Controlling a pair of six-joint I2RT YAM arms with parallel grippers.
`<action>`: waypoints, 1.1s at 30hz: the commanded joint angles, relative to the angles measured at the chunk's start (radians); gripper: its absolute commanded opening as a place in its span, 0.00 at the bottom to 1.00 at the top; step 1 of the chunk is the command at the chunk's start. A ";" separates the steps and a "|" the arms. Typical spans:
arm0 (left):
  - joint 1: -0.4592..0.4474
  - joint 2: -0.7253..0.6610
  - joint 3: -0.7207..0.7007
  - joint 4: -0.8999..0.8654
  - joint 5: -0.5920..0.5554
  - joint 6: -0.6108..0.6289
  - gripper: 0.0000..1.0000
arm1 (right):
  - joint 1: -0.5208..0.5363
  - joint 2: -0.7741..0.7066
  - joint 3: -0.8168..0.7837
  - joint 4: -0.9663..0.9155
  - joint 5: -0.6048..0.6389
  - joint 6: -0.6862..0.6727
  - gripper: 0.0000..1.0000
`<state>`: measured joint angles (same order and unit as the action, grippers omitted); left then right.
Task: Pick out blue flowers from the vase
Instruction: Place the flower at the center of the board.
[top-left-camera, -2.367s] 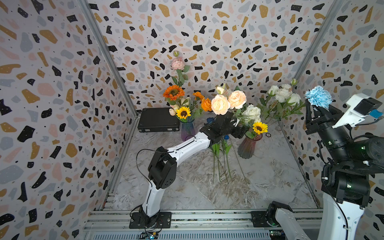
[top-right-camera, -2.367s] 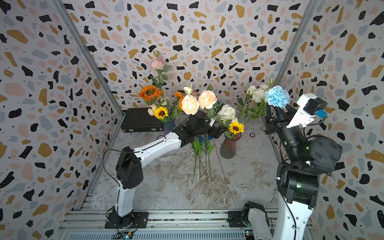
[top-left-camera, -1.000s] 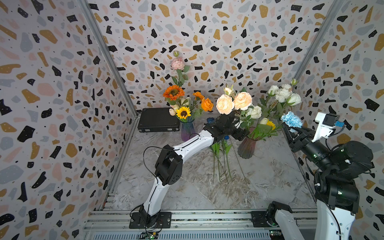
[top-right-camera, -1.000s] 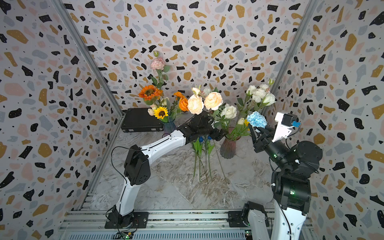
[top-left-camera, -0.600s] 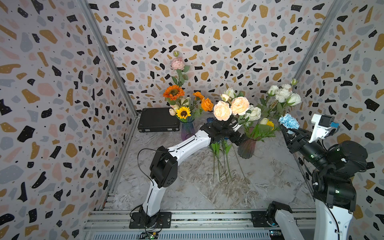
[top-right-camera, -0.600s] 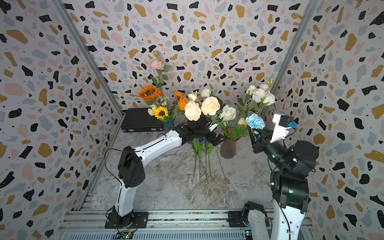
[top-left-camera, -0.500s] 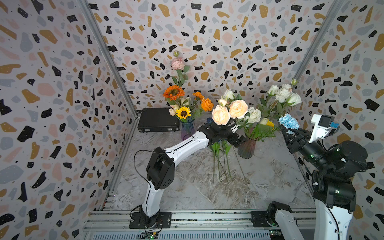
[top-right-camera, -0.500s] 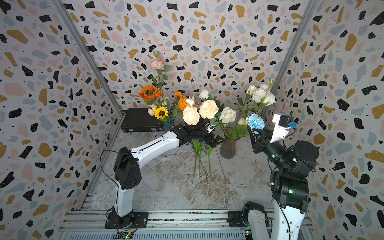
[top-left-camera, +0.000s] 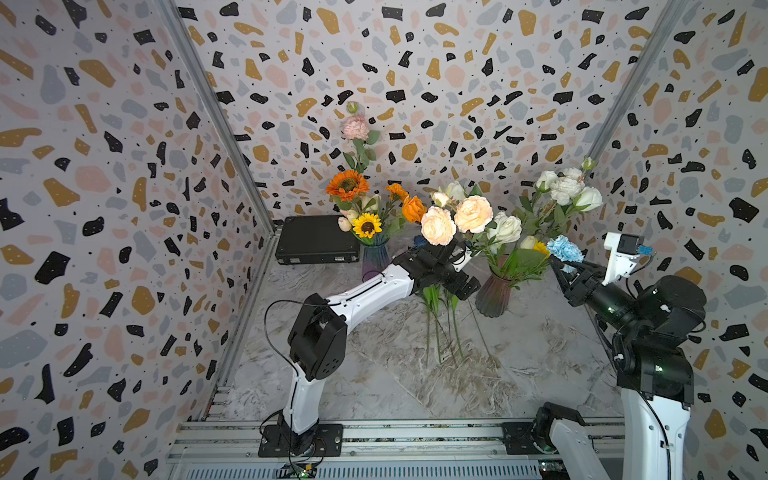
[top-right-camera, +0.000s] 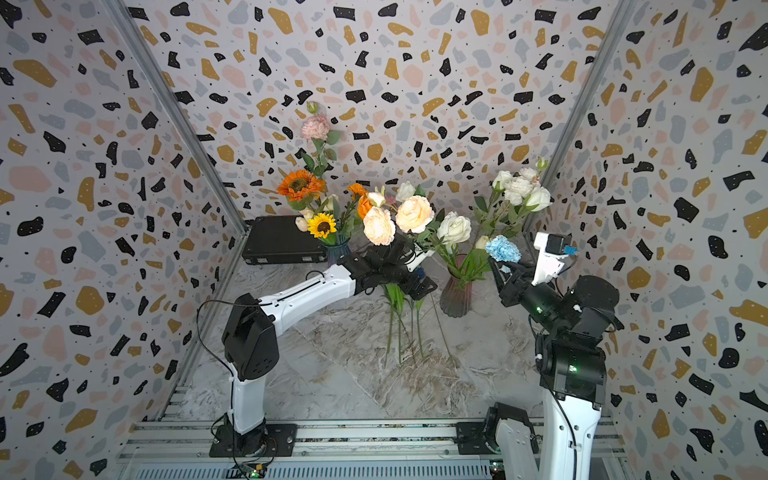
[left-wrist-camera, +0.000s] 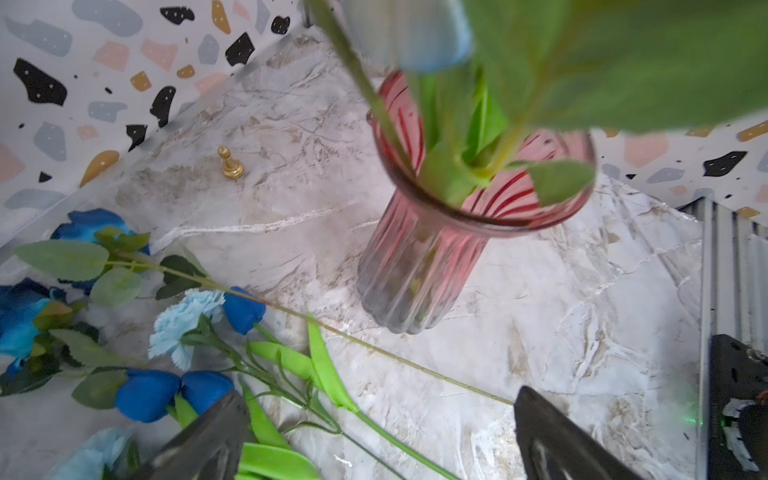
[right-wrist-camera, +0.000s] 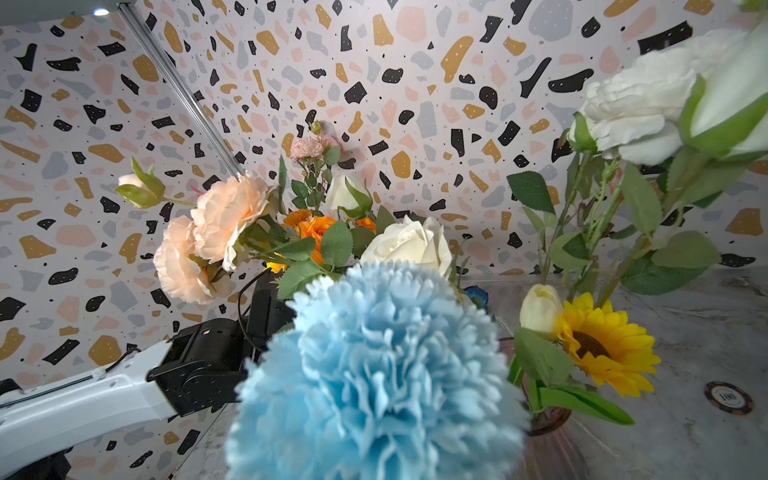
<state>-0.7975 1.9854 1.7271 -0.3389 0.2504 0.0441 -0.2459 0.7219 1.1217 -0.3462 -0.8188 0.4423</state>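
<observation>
Right of the pink vase (top-left-camera: 493, 297), a pale blue carnation (top-left-camera: 564, 248) is held by its stem in the nearly closed right gripper (top-left-camera: 559, 267), while the left gripper (left-wrist-camera: 378, 405) is spread wide and empty above blue flowers (left-wrist-camera: 145, 395) laid on the table (left-wrist-camera: 540, 311) left of that vase.

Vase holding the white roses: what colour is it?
The vase is ribbed pinkish-red glass, greying toward its base; clearest in the left wrist view.

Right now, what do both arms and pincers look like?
Both have white tubular links and boxy black joints. The left arm carries a thin black looping cable; the right arm has a white camera mount with a blue tag. The left pincer and right pincer are black, tapered.
</observation>
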 joint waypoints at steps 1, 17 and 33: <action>0.021 -0.062 -0.094 0.015 -0.039 -0.003 0.99 | 0.013 0.002 -0.015 0.036 -0.037 0.007 0.22; 0.064 -0.447 -0.522 0.166 -0.221 -0.032 0.99 | 0.250 0.083 -0.154 0.087 0.016 -0.007 0.21; 0.138 -0.850 -0.743 0.079 -0.328 -0.057 0.99 | 0.626 0.301 -0.242 0.336 0.286 -0.047 0.22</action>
<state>-0.6872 1.1820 1.0157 -0.2417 -0.0639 0.0074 0.3321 1.0183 0.8822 -0.0753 -0.6273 0.4393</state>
